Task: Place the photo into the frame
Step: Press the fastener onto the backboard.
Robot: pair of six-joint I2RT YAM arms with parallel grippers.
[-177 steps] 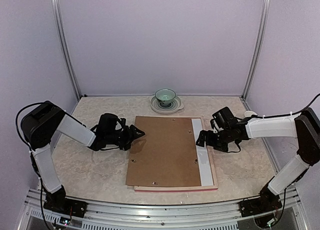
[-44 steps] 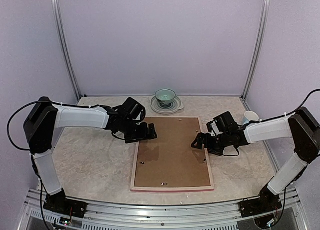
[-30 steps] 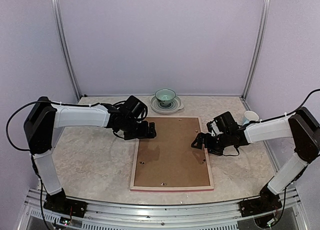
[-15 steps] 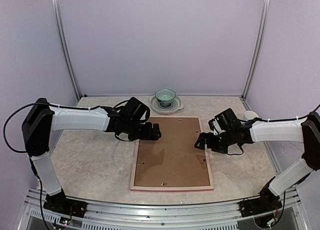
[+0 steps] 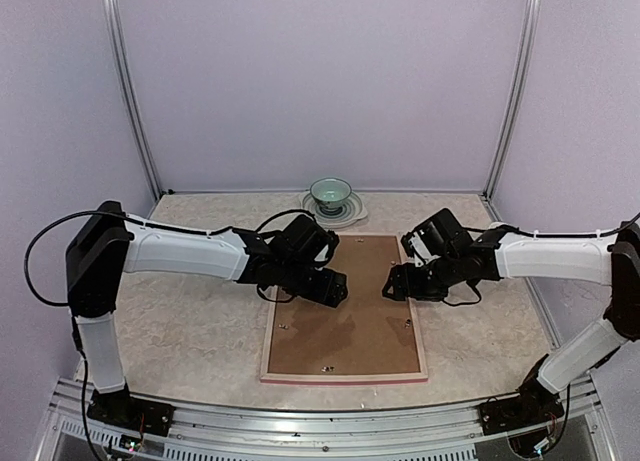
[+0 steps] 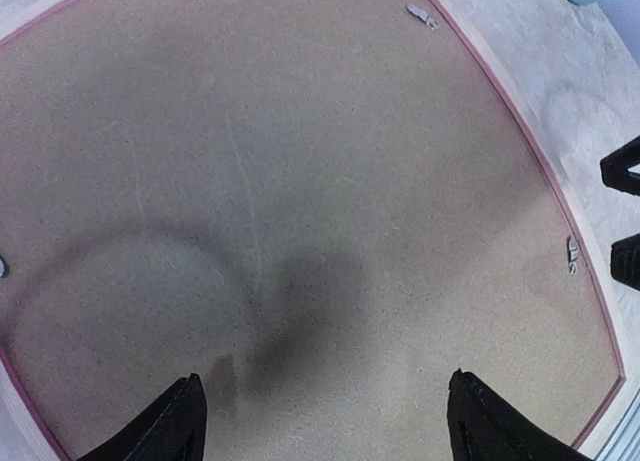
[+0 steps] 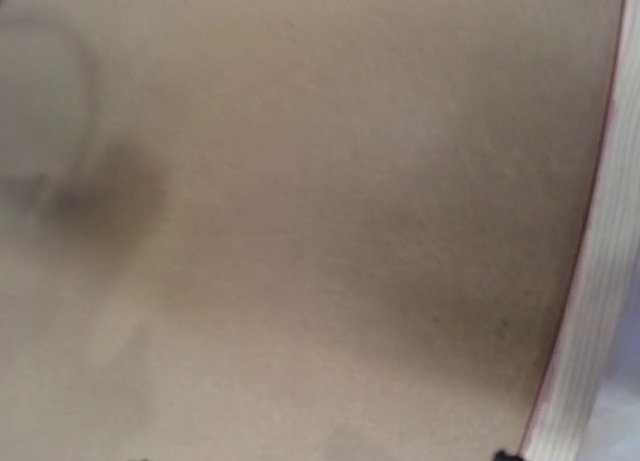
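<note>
The frame [image 5: 345, 378] lies face down on the table, its pink rim [image 6: 520, 121] showing around a brown backing board [image 5: 345, 326] that fills it. The photo is hidden. My left gripper [image 5: 335, 287] hovers over the left half of the board, open, with only bare board between its black fingertips [image 6: 185, 426]. My right gripper [image 5: 392, 286] hangs over the board's right half, near the frame's right rim [image 7: 590, 281]. Its two fingertips [image 6: 625, 166] show apart at the edge of the left wrist view, so it is open and empty.
A green bowl [image 5: 331, 192] on a plate [image 5: 340, 217] stands at the back, just beyond the frame's far edge. Small metal tabs [image 6: 421, 15] sit along the board's edges. Metal posts rise at both back corners.
My left gripper has moved from the frame's far left corner toward the middle of the board. My right gripper has shifted a little left over the board. Its jaws have narrowed, while the left jaws have widened slightly.
</note>
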